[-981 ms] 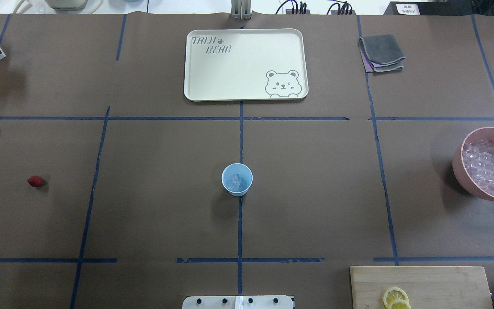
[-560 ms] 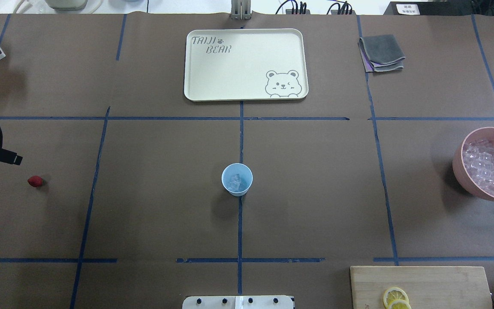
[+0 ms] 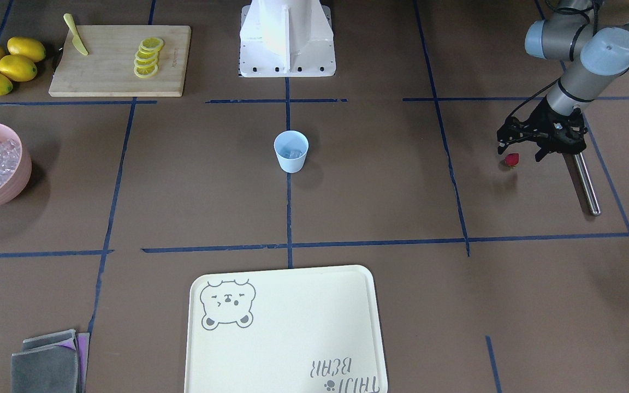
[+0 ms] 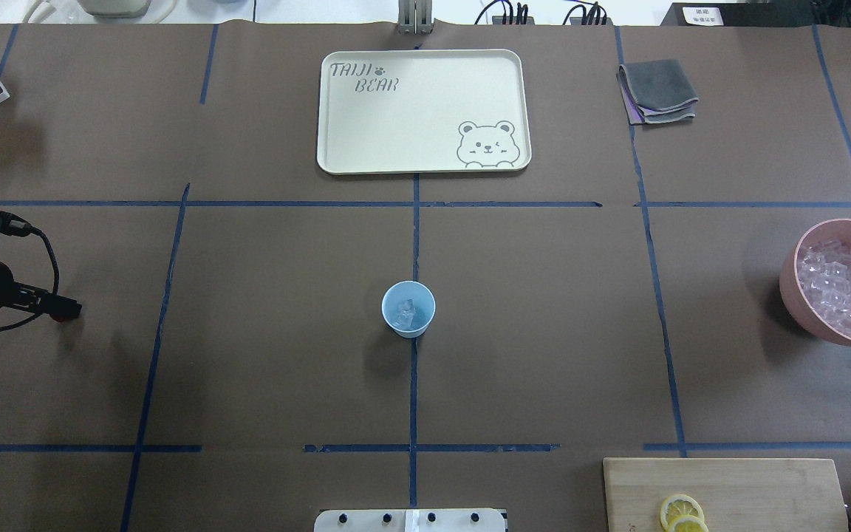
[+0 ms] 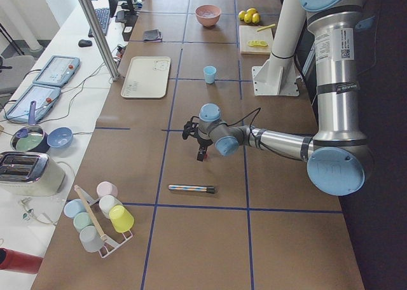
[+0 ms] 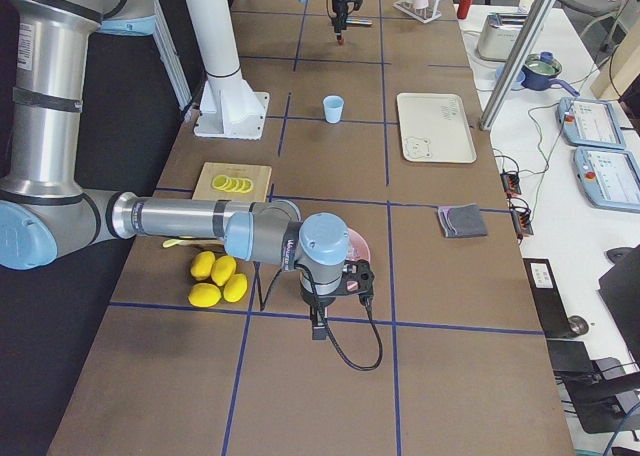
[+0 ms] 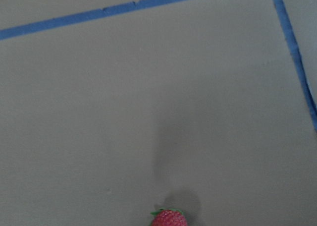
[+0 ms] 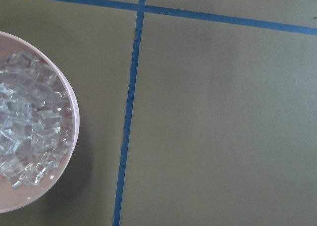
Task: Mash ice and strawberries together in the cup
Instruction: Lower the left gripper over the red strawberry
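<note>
The pale blue cup stands at the table's middle with a few ice cubes inside. The small red strawberry lies on the brown paper at the robot's far left. My left gripper hangs just above it, open, with nothing held. In the left wrist view the strawberry sits at the bottom edge and no fingers show. In the overhead view the left gripper covers the berry. My right gripper shows only in the exterior right view, beside the pink bowl, and it is open.
A pink bowl full of ice is at the right edge. A metal rod lies just beyond the strawberry. A cream tray, grey cloths, and a cutting board with lemon slices are also on the table.
My left arm has come in from the left edge and moved toward the strawberry, now covering it in the overhead view. The cup and bowl have not moved.
</note>
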Available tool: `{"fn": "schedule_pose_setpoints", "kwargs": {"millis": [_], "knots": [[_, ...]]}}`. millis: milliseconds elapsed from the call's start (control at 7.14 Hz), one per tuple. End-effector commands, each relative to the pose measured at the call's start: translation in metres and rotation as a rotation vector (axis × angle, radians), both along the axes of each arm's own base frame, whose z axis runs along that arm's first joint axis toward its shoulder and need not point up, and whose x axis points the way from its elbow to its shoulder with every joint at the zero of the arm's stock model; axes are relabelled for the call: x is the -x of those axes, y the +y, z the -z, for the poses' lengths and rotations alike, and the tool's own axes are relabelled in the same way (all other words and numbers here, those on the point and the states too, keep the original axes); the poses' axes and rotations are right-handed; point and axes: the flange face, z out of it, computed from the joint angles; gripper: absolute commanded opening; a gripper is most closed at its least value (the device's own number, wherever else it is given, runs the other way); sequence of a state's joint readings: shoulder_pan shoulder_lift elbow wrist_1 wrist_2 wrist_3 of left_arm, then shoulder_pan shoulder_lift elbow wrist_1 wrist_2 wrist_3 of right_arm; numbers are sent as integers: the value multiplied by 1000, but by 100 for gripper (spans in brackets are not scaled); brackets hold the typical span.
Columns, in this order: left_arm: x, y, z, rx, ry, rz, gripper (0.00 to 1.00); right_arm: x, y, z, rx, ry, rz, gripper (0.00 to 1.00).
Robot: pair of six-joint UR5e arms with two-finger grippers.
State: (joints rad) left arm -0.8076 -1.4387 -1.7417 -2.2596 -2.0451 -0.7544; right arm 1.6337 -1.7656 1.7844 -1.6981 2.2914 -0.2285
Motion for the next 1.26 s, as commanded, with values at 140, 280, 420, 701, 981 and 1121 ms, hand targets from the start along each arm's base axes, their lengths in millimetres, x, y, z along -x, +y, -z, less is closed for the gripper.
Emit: {"fn": "schedule_pose_setpoints", "kwargs": {"millis": [140, 280, 420, 701, 981, 1121], "knots": [[-14, -1, -7, 11, -8, -13, 100, 0, 0, 0, 0, 1, 0, 100], [-16, -3, -5, 8, -5, -13, 98, 1, 0, -1, 2, 1, 2, 100], [-17, -4, -4, 8, 0, -12, 86, 0, 0, -1, 2, 1, 0, 100], [-18, -5, -3, 9, -1, -9, 37, 1, 0, -1, 2, 1, 2, 100], [-13, -3, -3, 1, -3, -13, 8, 0, 0, 0, 0, 0, 0, 100], [-10, -2, 4, -11, 4, -11, 7, 0, -1, 0, 0, 0, -1, 100]]}}
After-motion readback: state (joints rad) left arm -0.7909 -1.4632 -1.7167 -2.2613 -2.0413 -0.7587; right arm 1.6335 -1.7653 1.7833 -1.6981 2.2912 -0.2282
